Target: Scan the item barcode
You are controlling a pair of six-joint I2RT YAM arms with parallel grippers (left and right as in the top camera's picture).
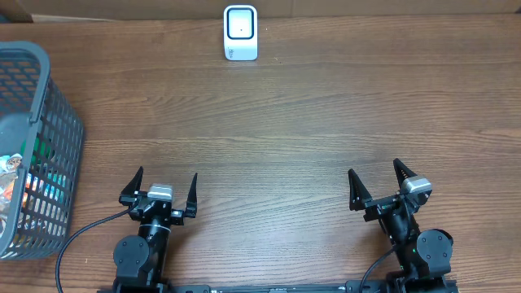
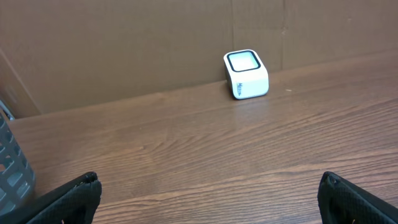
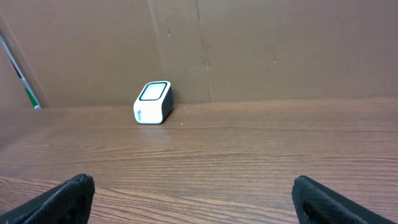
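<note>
Nearest the overhead camera are two black two-finger tools at the near edge of the brown wood-grain surface [image 1: 285,122]. The left tool [image 1: 164,184] is released, its jaws spread wide with nothing between them. The right tool [image 1: 374,174] is likewise released and carries nothing. Both point toward the far edge and stand well apart from each other.

Containers: one grey plastic lattice basket [image 1: 65,138] at the left edge of the surface, partly cut off by the frame. Inside it lie colourful packaged items [image 1: 16,183]. Their number cannot be told, and any barcode is too small to make out.

One white box-shaped scanner with a dark-framed window [image 1: 241,32] stands upright at the far edge, against a brown cardboard wall [image 2: 124,50]. It is well apart from the basket and both tools.
</note>
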